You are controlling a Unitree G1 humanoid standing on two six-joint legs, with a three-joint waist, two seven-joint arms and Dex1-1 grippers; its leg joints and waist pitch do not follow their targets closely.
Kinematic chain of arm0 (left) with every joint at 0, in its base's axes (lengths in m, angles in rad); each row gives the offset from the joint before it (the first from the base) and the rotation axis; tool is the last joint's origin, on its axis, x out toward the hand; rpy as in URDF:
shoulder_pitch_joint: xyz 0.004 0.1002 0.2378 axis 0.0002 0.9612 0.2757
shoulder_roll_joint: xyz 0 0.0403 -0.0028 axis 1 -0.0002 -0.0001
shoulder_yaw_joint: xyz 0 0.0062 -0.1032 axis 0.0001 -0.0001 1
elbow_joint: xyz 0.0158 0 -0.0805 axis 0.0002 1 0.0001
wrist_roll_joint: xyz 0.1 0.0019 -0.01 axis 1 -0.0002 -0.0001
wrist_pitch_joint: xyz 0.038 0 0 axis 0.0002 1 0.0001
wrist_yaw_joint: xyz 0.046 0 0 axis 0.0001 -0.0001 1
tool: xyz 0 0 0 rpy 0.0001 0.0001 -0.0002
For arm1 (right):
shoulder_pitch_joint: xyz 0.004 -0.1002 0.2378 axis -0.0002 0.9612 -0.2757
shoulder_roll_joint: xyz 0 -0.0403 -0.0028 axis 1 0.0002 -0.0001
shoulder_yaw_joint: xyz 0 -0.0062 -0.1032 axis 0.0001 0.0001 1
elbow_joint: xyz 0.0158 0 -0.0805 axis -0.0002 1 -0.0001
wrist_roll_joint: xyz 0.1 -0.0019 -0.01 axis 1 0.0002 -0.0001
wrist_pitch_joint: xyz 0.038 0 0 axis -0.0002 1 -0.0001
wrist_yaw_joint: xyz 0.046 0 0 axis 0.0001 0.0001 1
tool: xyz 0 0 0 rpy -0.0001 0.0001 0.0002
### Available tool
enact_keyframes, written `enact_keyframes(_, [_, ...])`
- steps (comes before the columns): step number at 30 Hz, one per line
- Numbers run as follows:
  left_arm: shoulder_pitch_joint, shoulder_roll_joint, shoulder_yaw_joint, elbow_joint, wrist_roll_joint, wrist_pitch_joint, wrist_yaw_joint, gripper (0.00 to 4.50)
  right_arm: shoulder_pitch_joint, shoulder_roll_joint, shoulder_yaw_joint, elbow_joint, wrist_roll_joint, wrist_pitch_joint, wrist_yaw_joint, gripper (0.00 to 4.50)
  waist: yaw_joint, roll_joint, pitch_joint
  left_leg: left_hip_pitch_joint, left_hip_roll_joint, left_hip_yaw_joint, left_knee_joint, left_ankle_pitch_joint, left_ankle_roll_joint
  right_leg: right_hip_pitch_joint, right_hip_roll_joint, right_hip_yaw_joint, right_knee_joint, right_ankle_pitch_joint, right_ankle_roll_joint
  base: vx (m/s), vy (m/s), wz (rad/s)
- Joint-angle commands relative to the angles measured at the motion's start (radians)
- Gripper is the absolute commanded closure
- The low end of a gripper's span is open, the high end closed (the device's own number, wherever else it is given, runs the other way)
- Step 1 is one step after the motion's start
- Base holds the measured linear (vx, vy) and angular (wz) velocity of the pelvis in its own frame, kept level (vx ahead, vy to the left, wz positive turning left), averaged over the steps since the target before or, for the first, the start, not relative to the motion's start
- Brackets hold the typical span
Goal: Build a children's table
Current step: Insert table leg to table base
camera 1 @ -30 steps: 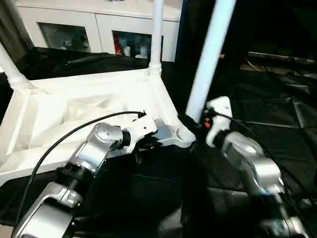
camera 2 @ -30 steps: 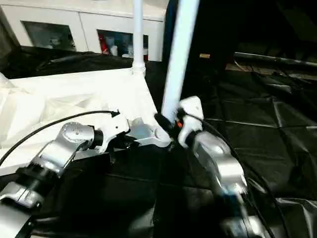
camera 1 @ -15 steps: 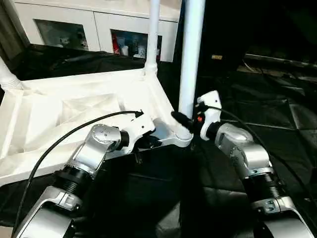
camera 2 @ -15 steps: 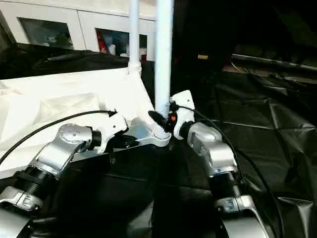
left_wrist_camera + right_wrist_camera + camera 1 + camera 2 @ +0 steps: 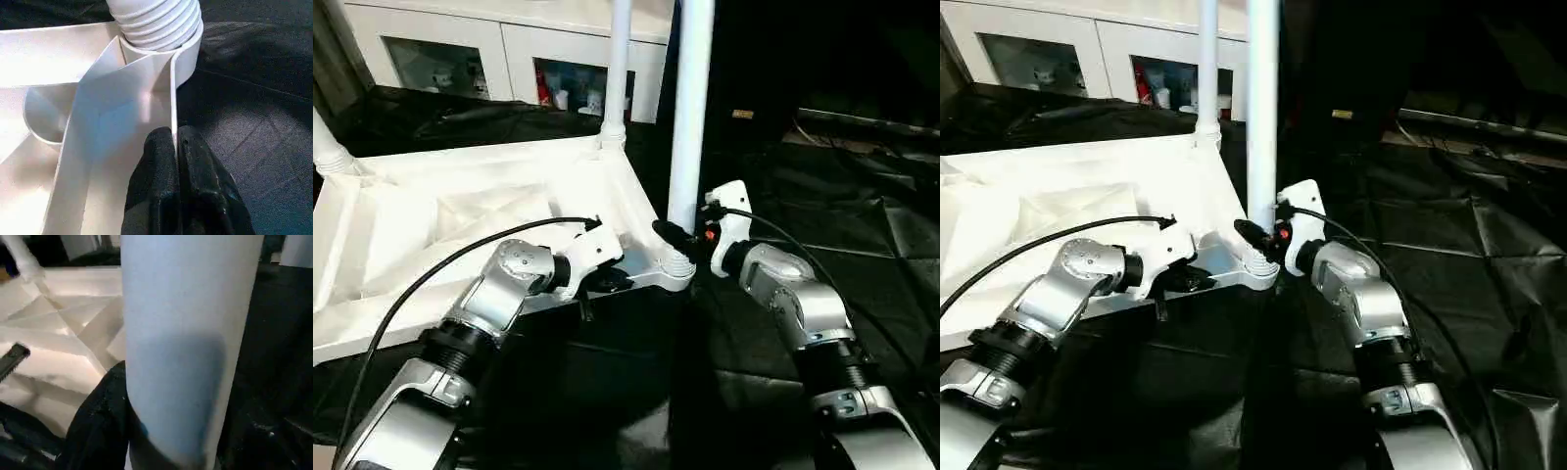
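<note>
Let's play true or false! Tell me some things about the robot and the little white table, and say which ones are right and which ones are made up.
1. The tabletop lies upside down with legs pointing up. True.
2. The left end effector pinches the tabletop's thin rim. True.
3. The right end effector holds a leg lying flat on the black cloth. False: the near leg stands upright in the corner socket.
4. The near leg's ribbed end sits in the socket. True.
5. The cupboard behind the table is black. False: it is white.
</note>
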Motion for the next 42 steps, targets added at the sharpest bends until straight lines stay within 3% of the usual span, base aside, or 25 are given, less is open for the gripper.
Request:
enact_keyframes(1, [0.014,0.014,-0.041,0.041,0.037,0.020,-0.020,4.50,0.027,0.014,-0.060,0.026,0.052,-0.016,-0.005,2.60,0.009,0.003,-0.055,0.001,0.069,-0.019,-0.079,-0.039,0.055,0.047,-0.087,0.045,-0.065,-0.006,-0.310,0.000,0.000,0.00])
enact_keyframes(2, [0.014,0.014,-0.041,0.041,0.037,0.020,-0.020,4.50,0.027,0.014,-0.060,0.026,0.052,-0.016,-0.005,2.60,0.011,0.013,-0.055,0.002,0.069,-0.020,-0.078,-0.036,0.055,0.047,-0.089,0.046,-0.063,0.004,-0.314,0.000,0.000,0.00])
enact_keyframes(5, [0.007,0.016,-0.042,0.048,0.029,0.027,-0.029,4.50,0.070,0.036,-0.104,0.041,0.089,-0.051,0.007,2.61,0.011,0.007,-0.056,0.001,0.070,-0.019,-0.079,-0.036,0.061,0.047,-0.088,0.045,-0.062,0.028,-0.325,0.000,0.000,0.00])
enact_keyframes(6, [0.007,0.018,-0.043,0.048,0.028,0.029,-0.032,4.50,0.081,0.040,-0.107,0.043,0.094,-0.060,0.012,2.61,0.013,0.016,-0.056,0.001,0.070,-0.021,-0.079,-0.037,0.059,0.048,-0.089,0.044,-0.061,0.028,-0.327,0.000,0.000,0.00])
enact_keyframes(10, [-0.002,0.022,-0.044,0.056,0.029,0.031,-0.043,4.50,0.128,0.061,-0.121,0.053,0.107,-0.104,0.025,2.61,0.013,0.012,-0.054,0.002,0.071,-0.020,-0.082,-0.058,0.056,0.047,-0.088,0.044,-0.065,0.009,-0.326,0.000,0.000,0.00])
enact_keyframes(11, [-0.002,0.022,-0.044,0.056,0.029,0.031,-0.043,4.50,0.128,0.062,-0.121,0.053,0.107,-0.104,0.025,2.61,0.016,0.024,-0.053,0.002,0.071,-0.022,-0.082,-0.064,0.051,0.046,-0.089,0.044,-0.065,0.003,-0.326,0.000,0.000,0.00])
enact_keyframes(12, [-0.005,0.023,-0.044,0.059,0.030,0.031,-0.045,4.50,0.140,0.069,-0.129,0.059,0.112,-0.122,0.031,2.61,0.015,0.018,-0.053,0.004,0.071,-0.021,-0.085,-0.084,0.042,0.045,-0.087,0.043,-0.069,-0.014,-0.322,0.000,0.000,0.00])
enact_keyframes(13, [-0.009,0.024,-0.044,0.062,0.030,0.030,-0.047,4.50,0.153,0.074,-0.134,0.066,0.114,-0.143,0.036,2.61,0.017,0.024,-0.053,0.004,0.071,-0.022,-0.085,-0.088,0.038,0.045,-0.088,0.044,-0.068,-0.015,-0.322,0.000,0.000,0.00])
enact_keyframes(24, [-0.033,0.021,-0.039,0.098,0.034,0.022,-0.038,4.50,0.229,0.085,-0.135,0.107,0.065,-0.372,0.057,2.61,0.022,0.026,-0.049,0.003,0.073,-0.023,-0.090,-0.125,0.026,0.043,-0.089,0.045,-0.075,-0.055,-0.314,0.000,0.000,0.00])
enact_keyframes(29, [-0.036,0.020,-0.039,0.105,0.036,0.018,-0.036,4.50,0.239,0.065,-0.092,0.122,0.015,-0.443,0.077,2.61,0.022,0.027,-0.048,0.002,0.073,-0.024,-0.092,-0.128,0.027,0.043,-0.088,0.044,-0.076,-0.056,-0.312,0.000,0.000,0.00])
enact_keyframes(34, [-0.039,0.025,-0.043,0.109,0.038,0.006,-0.040,4.50,0.225,0.028,-0.037,0.159,-0.056,-0.494,0.087,2.61,0.020,0.026,-0.044,0.003,0.074,-0.026,-0.096,-0.176,0.019,0.040,-0.089,0.047,-0.083,-0.127,-0.299,0.000,0.000,0.00])
enact_keyframes(42, [-0.019,0.039,-0.065,0.069,0.022,-0.025,-0.115,4.50,0.164,0.001,-0.018,0.259,-0.066,-0.495,0.128,2.61,0.011,0.018,-0.041,0.000,0.076,-0.029,-0.099,-0.209,0.022,0.036,-0.091,0.048,-0.088,-0.195,-0.288,0.000,0.000,0.00])
